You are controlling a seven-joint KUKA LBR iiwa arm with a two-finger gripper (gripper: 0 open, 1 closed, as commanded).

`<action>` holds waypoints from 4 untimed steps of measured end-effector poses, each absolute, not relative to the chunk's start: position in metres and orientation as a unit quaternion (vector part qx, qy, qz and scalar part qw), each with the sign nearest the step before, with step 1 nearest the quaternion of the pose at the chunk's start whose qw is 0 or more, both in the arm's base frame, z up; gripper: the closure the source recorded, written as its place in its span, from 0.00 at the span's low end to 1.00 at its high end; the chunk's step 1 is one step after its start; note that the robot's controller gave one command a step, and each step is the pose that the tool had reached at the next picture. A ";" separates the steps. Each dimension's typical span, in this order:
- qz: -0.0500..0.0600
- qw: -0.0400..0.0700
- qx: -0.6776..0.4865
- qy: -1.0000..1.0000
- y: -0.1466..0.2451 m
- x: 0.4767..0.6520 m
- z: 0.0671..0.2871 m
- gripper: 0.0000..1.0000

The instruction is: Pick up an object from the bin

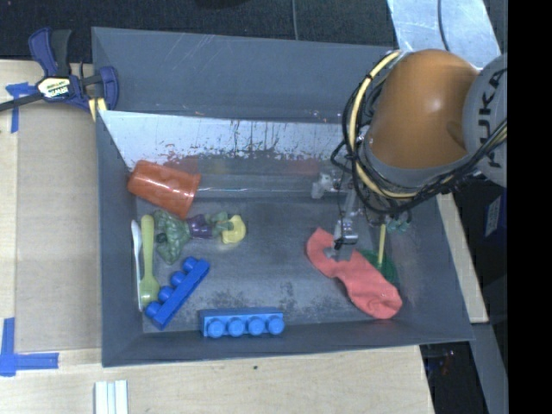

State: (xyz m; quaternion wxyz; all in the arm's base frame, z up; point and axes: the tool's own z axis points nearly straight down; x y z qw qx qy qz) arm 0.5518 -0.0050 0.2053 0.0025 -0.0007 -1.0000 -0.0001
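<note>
Upper end of crumpled pink cloth (pixel 358 281) under the claw (pixel 345 240), thin green stick (pixel 380 250) partly behind it, right wall of the grey metal bin (pixel 276 80) hidden by the orange-domed arm (pixel 423 110), small green-purple-yellow toy cluster (pixel 203 229) too small to identify

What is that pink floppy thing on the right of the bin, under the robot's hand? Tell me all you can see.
The pink thing looks like soft, limp cloth, rather like a sock: coral pink, long, with a rounded lower end. It lies flat on the bin floor at the right, slanting towards the front right corner. The gripper is over its upper-left end; contact cannot be told. Something green lies along its right edge.
</note>
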 end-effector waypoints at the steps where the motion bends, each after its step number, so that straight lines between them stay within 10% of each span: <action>1: 0.000 -0.002 -0.001 -1.000 -0.005 0.553 0.210 0.00; 3: 0.001 -0.008 0.097 -0.995 -0.051 0.528 0.099 0.00; 4: 0.002 -0.008 0.085 -0.996 -0.061 0.541 0.072 1.00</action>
